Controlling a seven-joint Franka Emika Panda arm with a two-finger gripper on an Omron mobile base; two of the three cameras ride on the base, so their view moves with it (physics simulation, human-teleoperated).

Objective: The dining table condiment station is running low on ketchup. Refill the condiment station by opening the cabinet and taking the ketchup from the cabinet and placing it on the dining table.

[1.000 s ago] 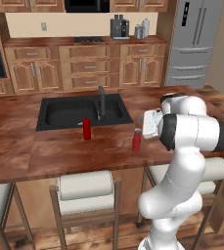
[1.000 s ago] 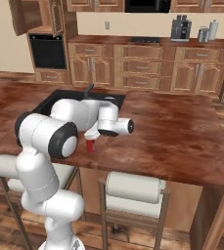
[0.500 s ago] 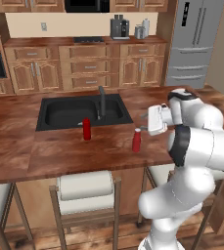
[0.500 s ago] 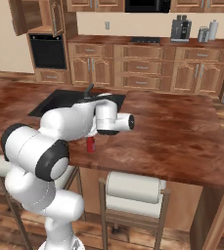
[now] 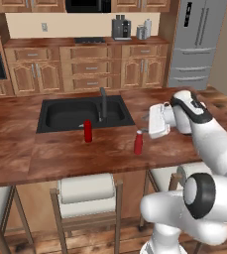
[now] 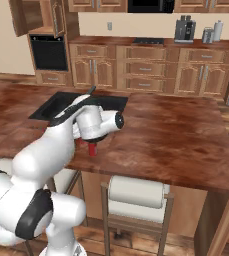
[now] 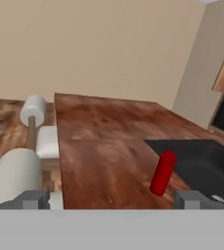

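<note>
The ketchup [image 5: 138, 143], a small red bottle with a white cap, stands upright on the dining table [image 5: 75, 158] in front of the sink's right corner. My gripper [image 5: 146, 120] hovers just above and to the right of it, open and holding nothing. In the hand view the gripper [image 7: 112, 200] is spread wide and looks along the table top. In the right base view the ketchup [image 6: 92, 149] peeks out under my hand. The cabinet [image 6: 36, 15] at the upper left has its door [image 6: 57, 17] swung open.
An all-red bottle [image 5: 87, 131] [image 7: 162, 172] stands by the front edge of the black sink [image 5: 60, 116], near the faucet [image 5: 103, 102]. White-cushioned stools [image 5: 87, 188] are tucked under the table's near edge. A grey fridge [image 5: 197, 39] stands at the back right.
My arm's elbow has swung out to the right and its links have rolled over. The hand stays near the ketchup. The ketchup and the all-red bottle have not moved.
</note>
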